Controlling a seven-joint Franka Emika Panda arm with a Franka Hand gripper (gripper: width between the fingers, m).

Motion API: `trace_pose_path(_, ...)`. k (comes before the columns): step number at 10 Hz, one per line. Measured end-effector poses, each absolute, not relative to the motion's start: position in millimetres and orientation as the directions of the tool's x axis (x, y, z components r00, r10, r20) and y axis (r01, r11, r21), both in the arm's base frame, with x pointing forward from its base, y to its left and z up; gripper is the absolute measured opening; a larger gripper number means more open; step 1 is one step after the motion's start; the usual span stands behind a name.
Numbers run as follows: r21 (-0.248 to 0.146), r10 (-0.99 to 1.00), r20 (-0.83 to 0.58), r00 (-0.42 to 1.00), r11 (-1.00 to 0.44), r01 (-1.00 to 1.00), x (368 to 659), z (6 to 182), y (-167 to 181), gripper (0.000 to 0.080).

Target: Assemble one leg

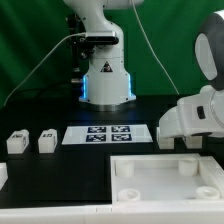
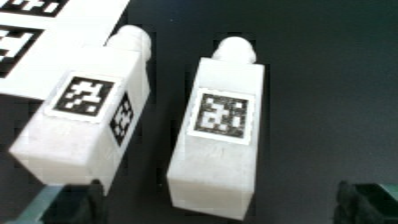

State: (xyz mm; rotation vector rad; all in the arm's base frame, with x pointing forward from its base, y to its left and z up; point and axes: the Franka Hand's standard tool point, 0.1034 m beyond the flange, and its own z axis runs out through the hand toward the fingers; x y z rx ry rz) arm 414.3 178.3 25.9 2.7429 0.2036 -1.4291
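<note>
Your gripper (image 2: 219, 203) hangs open, fingers well apart, over the leg (image 2: 222, 120) — it lies on the dark surface (image 2: 338, 90) just beside a second leg (image 2: 89, 105) (both tags up).

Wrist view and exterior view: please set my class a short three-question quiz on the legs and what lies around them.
1. True or false: in the wrist view, the two legs lie side by side with a gap between them, each showing a black-and-white tag.
2. Which thing lies on the table to the exterior view's left of the legs? A) the marker board B) a hammer C) a bowl
3. Fill in the missing word: in the wrist view the jaws stand ____, gripping nothing.

Key: 1 true; 2 A; 3 open.
</note>
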Motion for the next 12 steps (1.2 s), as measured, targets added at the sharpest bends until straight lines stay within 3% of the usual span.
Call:
trace_pose_path(3, -0.013, 0.091, -0.814, 0.573, -0.99, 0.137, 397, 9.4, 181, 0.0649)
trace_pose_path(9, -0.01, 0.089, -0.827, 0.555, -0.99, 0.143, 387, 3.8, 180, 0.0649)
trace_pose_path(11, -0.01, 0.089, -0.827, 0.555, -0.99, 0.143, 387, 3.8, 180, 0.0358)
trace_pose_path(12, -0.011, 0.089, -0.827, 0.555, -0.99, 0.143, 387, 3.8, 180, 0.0358)
